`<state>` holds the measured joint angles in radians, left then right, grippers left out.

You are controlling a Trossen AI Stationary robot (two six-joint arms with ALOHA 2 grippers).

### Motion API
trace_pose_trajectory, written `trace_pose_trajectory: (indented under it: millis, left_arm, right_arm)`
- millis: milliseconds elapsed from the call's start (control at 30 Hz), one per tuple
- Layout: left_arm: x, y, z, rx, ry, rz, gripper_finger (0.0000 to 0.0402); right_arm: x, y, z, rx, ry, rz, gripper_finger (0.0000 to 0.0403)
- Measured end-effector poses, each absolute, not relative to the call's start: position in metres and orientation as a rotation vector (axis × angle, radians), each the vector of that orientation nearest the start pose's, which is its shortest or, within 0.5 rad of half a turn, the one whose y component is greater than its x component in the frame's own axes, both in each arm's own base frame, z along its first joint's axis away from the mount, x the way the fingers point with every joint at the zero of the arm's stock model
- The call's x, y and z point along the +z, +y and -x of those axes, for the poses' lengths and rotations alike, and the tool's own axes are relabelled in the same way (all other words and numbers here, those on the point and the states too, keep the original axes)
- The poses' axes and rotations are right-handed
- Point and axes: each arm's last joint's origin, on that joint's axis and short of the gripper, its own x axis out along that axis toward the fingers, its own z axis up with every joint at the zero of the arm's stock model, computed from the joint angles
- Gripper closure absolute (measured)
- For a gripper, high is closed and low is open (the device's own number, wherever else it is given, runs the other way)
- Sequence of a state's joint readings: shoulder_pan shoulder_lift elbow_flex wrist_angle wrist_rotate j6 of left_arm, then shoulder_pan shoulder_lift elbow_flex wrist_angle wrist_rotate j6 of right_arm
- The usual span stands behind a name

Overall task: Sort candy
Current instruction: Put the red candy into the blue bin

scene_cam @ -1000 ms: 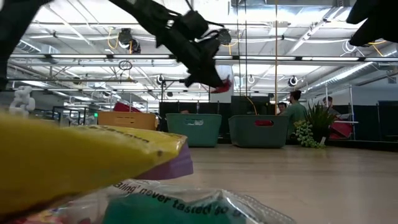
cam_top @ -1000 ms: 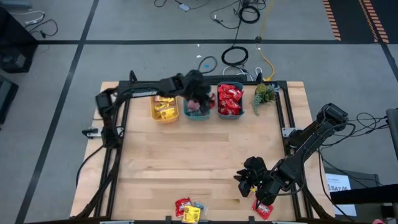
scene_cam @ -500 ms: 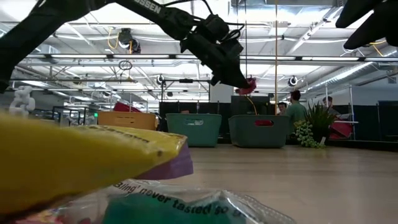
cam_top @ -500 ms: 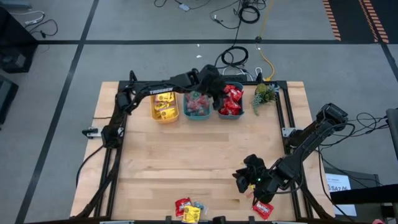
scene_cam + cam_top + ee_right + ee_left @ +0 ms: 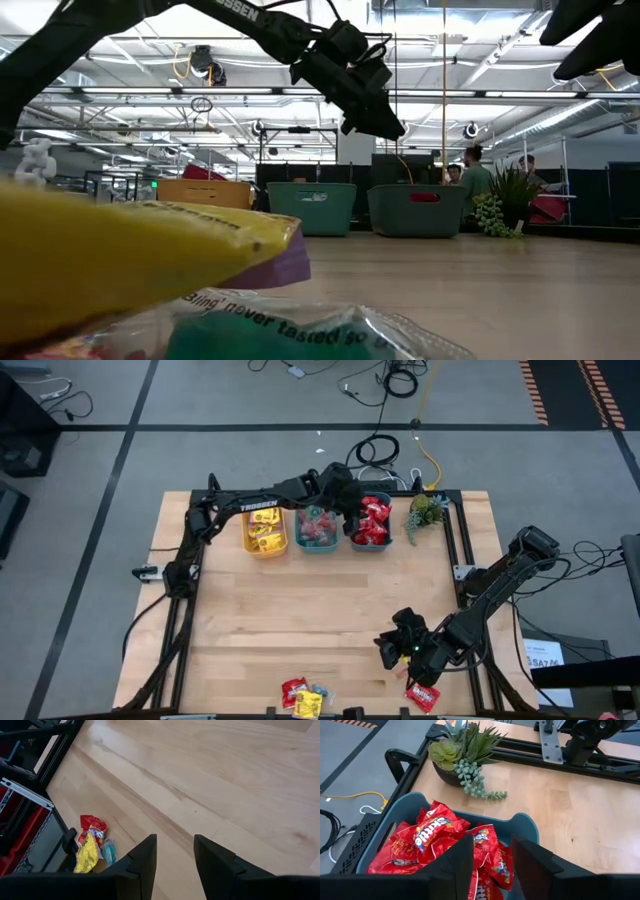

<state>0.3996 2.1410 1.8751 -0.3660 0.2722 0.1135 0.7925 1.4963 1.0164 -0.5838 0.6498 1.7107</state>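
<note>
My left gripper (image 5: 352,508) (image 5: 492,851) hovers open over the right-hand teal bin (image 5: 526,822) at the table's far edge, with nothing between its fingers. Glossy red candy packets (image 5: 435,831) lie heaped in that bin (image 5: 372,546). My right gripper (image 5: 390,648) (image 5: 175,844) hangs open above the bare wood near the table's front right, holding nothing. A small heap of candy (image 5: 305,698) (image 5: 92,845), red, yellow and teal, lies at the front edge. One more red packet (image 5: 423,696) lies by the front right corner.
A middle teal bin (image 5: 318,546) holds pink and teal pieces, and a yellow bin (image 5: 266,550) holds yellow packets. A small green plant (image 5: 425,510) (image 5: 465,755) stands right of the bins. Black frame rails edge the table. People stand in the room beyond.
My left gripper has swung from above the middle bin toward the table's right, over the bin of red packets, carrying a red packet at its fingertips. That packet now no longer hangs there; the gripper has let it go. My right gripper has stayed in place.
</note>
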Motion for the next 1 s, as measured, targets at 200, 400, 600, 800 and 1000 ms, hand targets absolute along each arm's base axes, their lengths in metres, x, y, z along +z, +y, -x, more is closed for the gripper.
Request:
trace_pose_trajectory:
  millis: [200,400,600,800,1000]
  left_arm:
    - [0.263,0.184,-0.456,0.089,0.604,0.100,0.0260]
    - [0.271,0.177,-0.453,0.077,0.613,0.103,0.0259]
    - [0.285,0.158,-0.440,0.040,0.697,0.152,0.0259]
    - [0.274,0.134,-0.432,-0.004,0.862,0.212,0.0260]
    - [0.263,0.087,-0.413,0.054,0.896,0.282,0.0262]
  right_arm:
    - [0.227,0.193,-0.215,-0.532,0.636,-0.906,0.0282]
    - [0.227,0.193,-0.215,-0.535,0.645,-0.900,0.0282]
    - [0.221,0.194,-0.207,-0.553,0.888,-1.001,0.0282]
    - [0.217,0.195,-0.199,-0.571,1.093,-1.022,0.0282]
    - [0.216,0.200,-0.191,-0.524,1.152,-0.957,0.0282]
